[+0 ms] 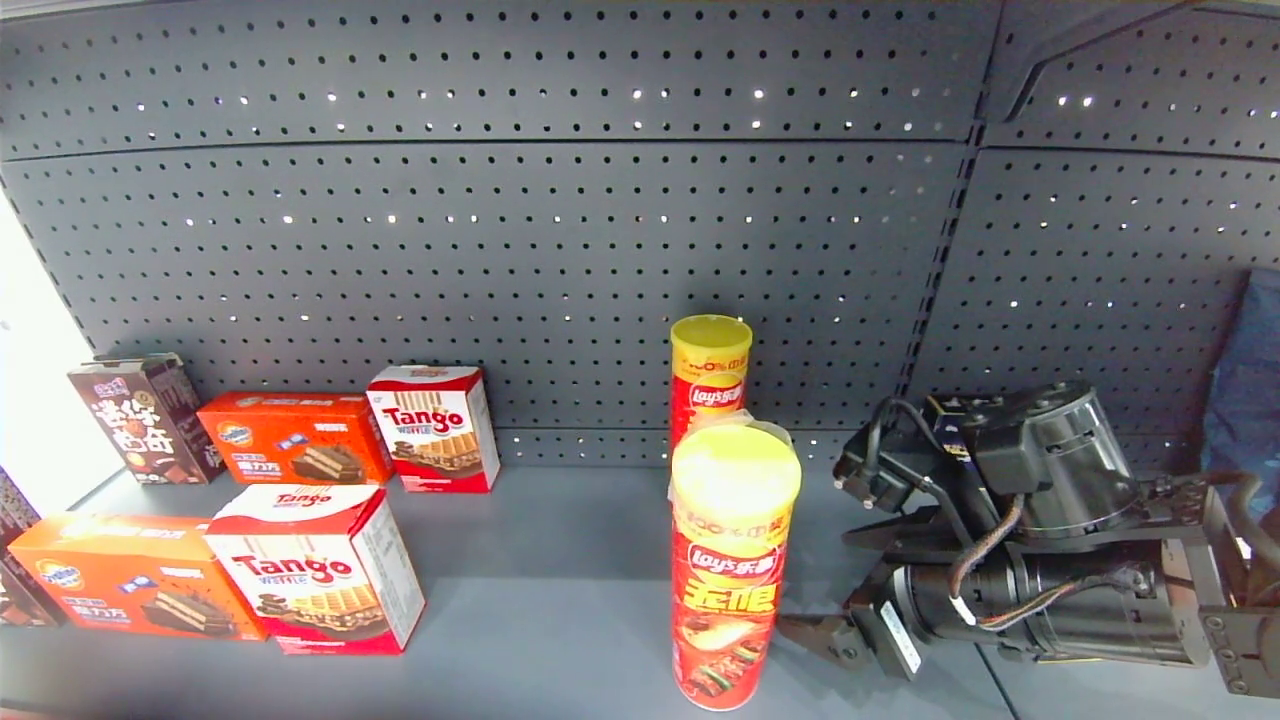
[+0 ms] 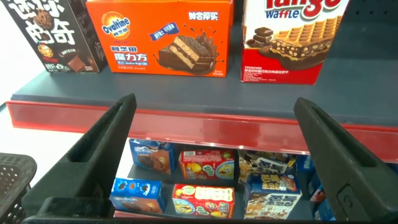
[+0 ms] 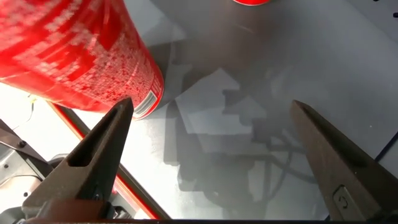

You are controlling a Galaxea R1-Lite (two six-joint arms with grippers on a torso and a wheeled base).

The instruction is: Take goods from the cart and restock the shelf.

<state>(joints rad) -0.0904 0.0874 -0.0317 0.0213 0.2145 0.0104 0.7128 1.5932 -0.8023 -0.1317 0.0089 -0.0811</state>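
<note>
The goods I am watching are tall chip cans, red-bodied with a yellow band and a pale yellow lid. I count two. The front chip can (image 1: 735,570) stands upright near the front of the shelf (image 1: 560,560), and the rear chip can (image 1: 710,375) stands upright just behind it, against the pegboard back panel (image 1: 560,250). Well apart to their left I count two red-and-white wafer boxes, the front wafer box (image 1: 318,568) and the rear wafer box (image 1: 435,428). There are also two orange cake boxes, the front orange box (image 1: 135,575) and the rear orange box (image 1: 295,438), and one brown box (image 1: 145,418) in full. My right gripper (image 1: 818,583) lies low over the shelf, just beside the front chip can on its right, with its fingers spread wide and nothing between them. The right wrist view adds something the head view cannot show. The front chip can's base sits just outside one finger (image 3: 93,168), so near that I cannot tell whether they touch. The left wrist view gives me my left gripper (image 2: 216,101), also spread and empty, hanging in front of the shelf's red front strip (image 2: 205,121). Beneath the strip is a lower shelf of small snack boxes (image 2: 202,165), and a black mesh basket (image 2: 12,180) sits at the corner.
</note>
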